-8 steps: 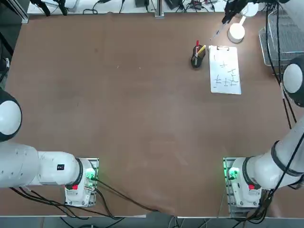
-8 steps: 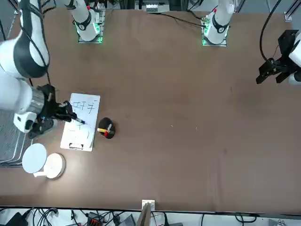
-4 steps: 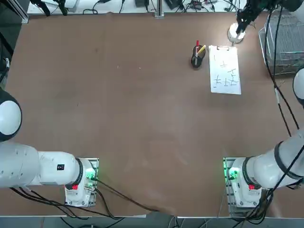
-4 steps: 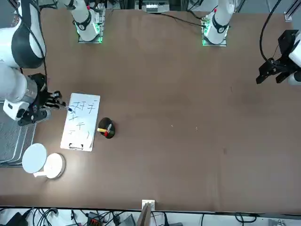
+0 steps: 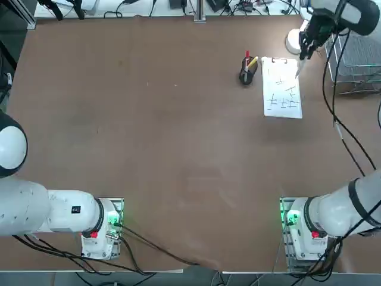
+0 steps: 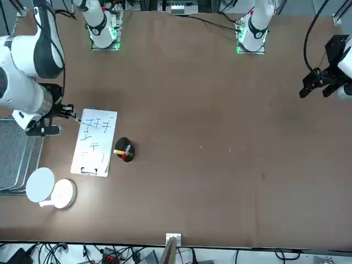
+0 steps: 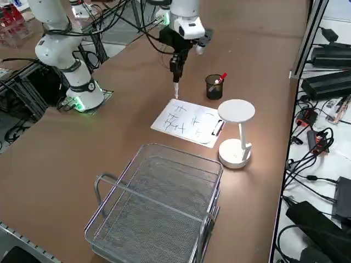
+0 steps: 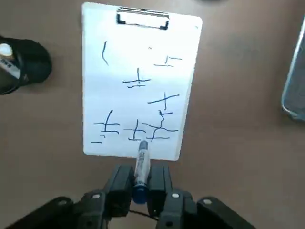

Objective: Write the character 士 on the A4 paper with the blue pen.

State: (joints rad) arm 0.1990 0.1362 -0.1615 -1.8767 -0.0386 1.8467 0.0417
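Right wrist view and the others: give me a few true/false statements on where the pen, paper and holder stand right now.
1. The right gripper is shut on the blue pen. True.
2. The A4 paper is blank. False: it bears several cross-like characters.
3. The black pen holder stands on the paper. False: it stands on the table beside it.
4. A red pen sits in the holder. True.
5. The wire basket holds the lamp. False: the lamp stands on the table outside it.
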